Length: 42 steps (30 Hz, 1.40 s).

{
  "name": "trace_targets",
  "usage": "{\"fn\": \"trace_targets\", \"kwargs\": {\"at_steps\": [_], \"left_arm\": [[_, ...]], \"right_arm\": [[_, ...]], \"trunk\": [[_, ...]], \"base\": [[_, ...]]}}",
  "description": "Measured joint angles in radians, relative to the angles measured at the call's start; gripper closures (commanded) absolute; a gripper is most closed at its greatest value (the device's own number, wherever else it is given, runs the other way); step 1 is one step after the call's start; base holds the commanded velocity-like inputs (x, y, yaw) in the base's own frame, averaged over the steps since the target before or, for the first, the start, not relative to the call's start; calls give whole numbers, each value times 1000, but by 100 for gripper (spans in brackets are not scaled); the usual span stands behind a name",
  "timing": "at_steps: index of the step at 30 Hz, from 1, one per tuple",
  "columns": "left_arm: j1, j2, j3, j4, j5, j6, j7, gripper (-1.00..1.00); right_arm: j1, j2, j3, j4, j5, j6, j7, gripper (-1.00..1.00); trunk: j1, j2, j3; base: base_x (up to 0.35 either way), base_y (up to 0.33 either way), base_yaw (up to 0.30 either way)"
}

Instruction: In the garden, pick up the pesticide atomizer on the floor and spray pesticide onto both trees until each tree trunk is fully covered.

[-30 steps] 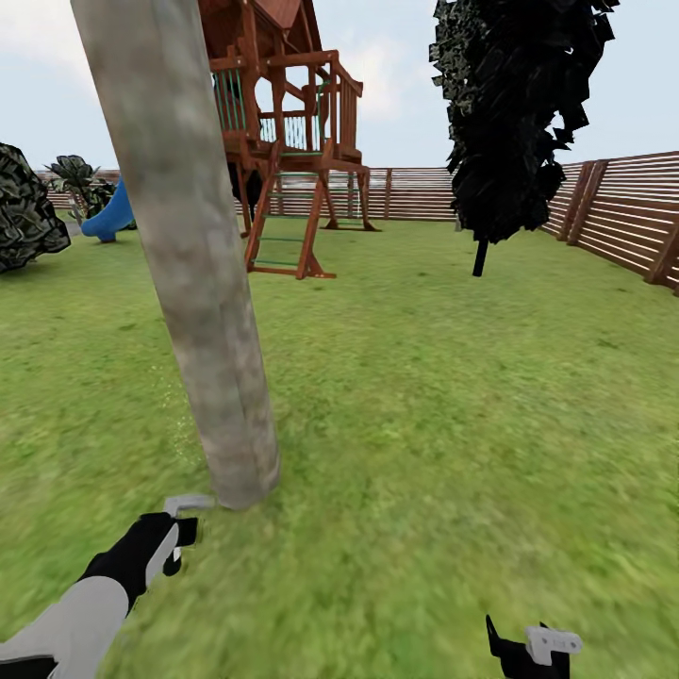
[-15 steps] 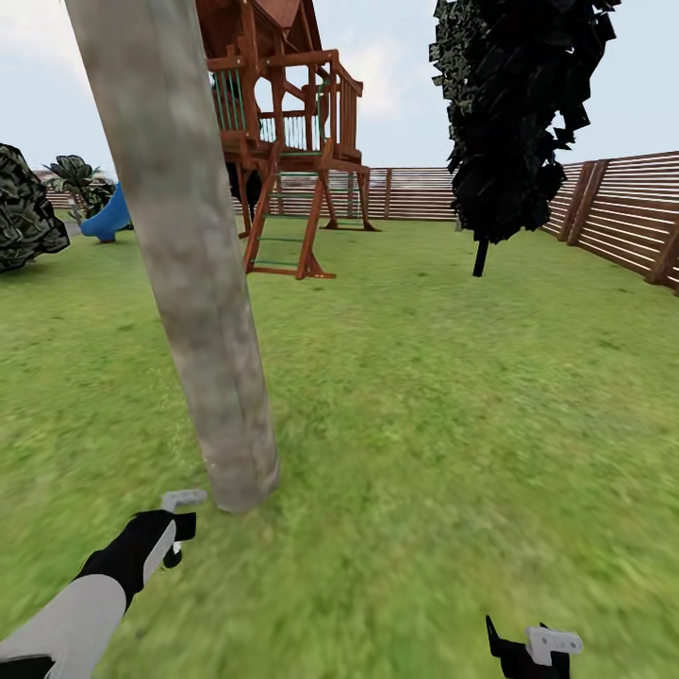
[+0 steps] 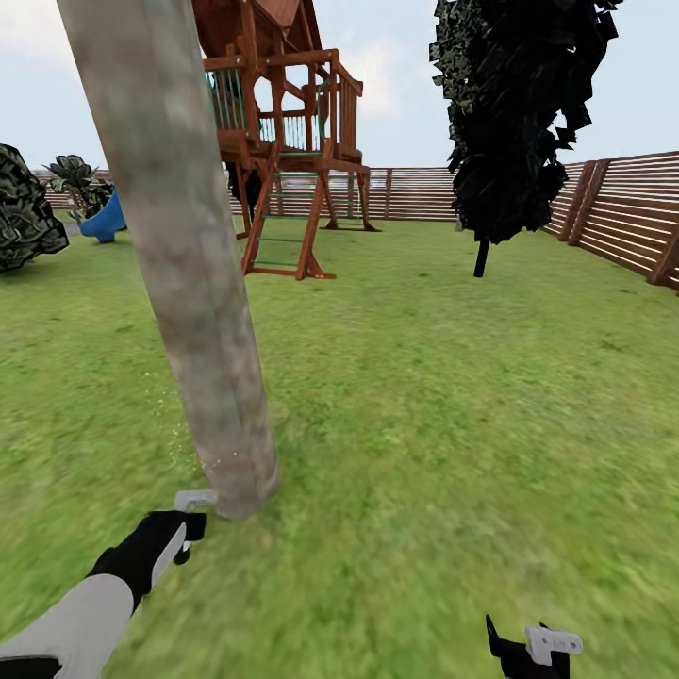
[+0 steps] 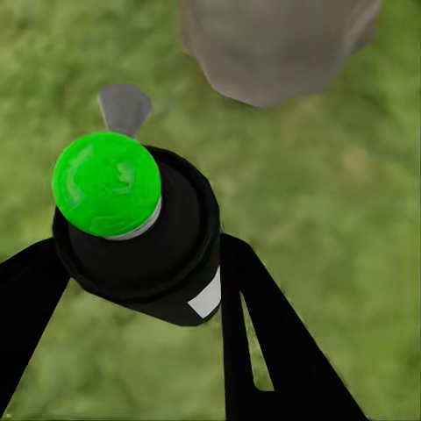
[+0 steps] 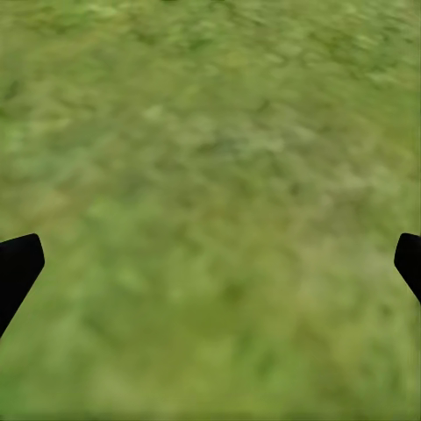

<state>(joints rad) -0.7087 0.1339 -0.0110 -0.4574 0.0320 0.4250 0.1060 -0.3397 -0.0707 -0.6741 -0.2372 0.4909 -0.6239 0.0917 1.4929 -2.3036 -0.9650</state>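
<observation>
At the far left of your head view sit a dark, blocky-leaved bush [image 3: 24, 217], a short palm-like plant [image 3: 77, 179] and a blue slide [image 3: 104, 219]. Next comes your left gripper [image 3: 181, 528], its jaws clenched on the pesticide atomizer [image 4: 140, 237]. In the left wrist view that atomizer is a black, rounded cylinder with a glossy green ball-shaped cap, a small white label on its side and a grey nozzle pointing toward the foot of the tree trunk [image 3: 184, 255]. What is inside the bottle you cannot tell.

A thin haze of pale specks, the pesticide [image 3: 179, 438], hangs just beside the trunk's lower left side. The trunk is a thick, smooth column of mottled grey-beige bark, leaning in your view and narrowing toward where it meets the lawn [image 3: 424, 405], a blurry green turf.

Behind it stands a red-brown wooden play tower [image 3: 288, 141] with a ladder. Further right is a near-black tree [image 3: 514, 113] on a thin stem, then the brown slatted fence [image 3: 622, 212].

Your right gripper [image 5: 210, 263] hangs over bare grass, jaws released and spread wide.
</observation>
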Motion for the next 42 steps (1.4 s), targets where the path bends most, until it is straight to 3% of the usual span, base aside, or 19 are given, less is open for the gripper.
{"fn": "trace_targets", "kwargs": {"at_steps": [2, 5, 9, 16, 17, 20, 21, 25, 27, 28, 32, 37, 41, 42], "left_arm": [[0, 28, -3, -2, 8, -3, -43, 100], [0, -15, -8, -3, 3, -4, -55, 100], [0, -3, -5, -3, -1, -3, -60, 100], [0, -15, -7, -2, -1, -6, -58, 100], [0, -9, -5, -2, -1, -5, -60, 100], [0, 49, -2, -4, 3, -3, -63, 100], [0, 53, -2, -4, 8, -4, -62, 100], [0, 12, -8, -45, 9, -5, -61, 100], [-3, -8, -10, -111, 2, 8, -62, 100], [-5, -4, -8, -136, -1, 12, -62, 100], [-13, 72, -5, -168, 7, 64, -81, 100], [-12, 71, -10, -229, 5, 78, -147, 100], [-22, 107, -7, -235, -1, 133, -164, 100], [-23, 105, -15, -243, 4, 143, -166, 100]], "right_arm": [[0, 0, 0, 0, 1, 0, 0, -100], [0, 0, 0, 0, 1, 0, 0, -100], [0, 0, 0, 0, 1, 0, 0, -100], [0, 0, 0, 0, 0, 0, 0, -100], [0, 0, 0, 0, 1, 0, 0, -100], [0, 0, 0, 0, 1, 0, 0, -100], [0, 0, 0, 0, 1, 0, 0, -100], [0, 0, 0, 0, 1, 0, 0, -100], [0, 0, 0, 0, 1, 0, 0, -100], [0, 0, 0, 0, 1, 0, 0, -100], [0, 0, 0, 1, 1, 0, 0, -100], [0, 0, 0, 1, 1, 0, 0, -100], [0, 0, 0, 1, 1, 0, 0, -100], [0, 0, 0, 1, 1, 0, 0, -100]], "trunk": [[0, 0, 0], [0, 0, 0], [-1, 0, 0], [0, 0, 0], [0, 0, 0], [0, 0, 0], [0, 0, 0], [0, 0, 0], [0, 0, 0], [0, 0, 0], [0, 0, 0], [0, 0, 0], [0, 0, 0], [0, 0, 0]], "base": [[0, 0, 0], [8, 0, 0], [269, 0, 0], [72, 0, 0], [1, 0, 0], [-13, 0, 0], [-259, 0, 0], [-139, 0, 0], [-10, 0, 0], [-3, 0, 0], [0, 0, 0], [0, 0, 0], [0, 0, 0], [0, 0, 0]]}}
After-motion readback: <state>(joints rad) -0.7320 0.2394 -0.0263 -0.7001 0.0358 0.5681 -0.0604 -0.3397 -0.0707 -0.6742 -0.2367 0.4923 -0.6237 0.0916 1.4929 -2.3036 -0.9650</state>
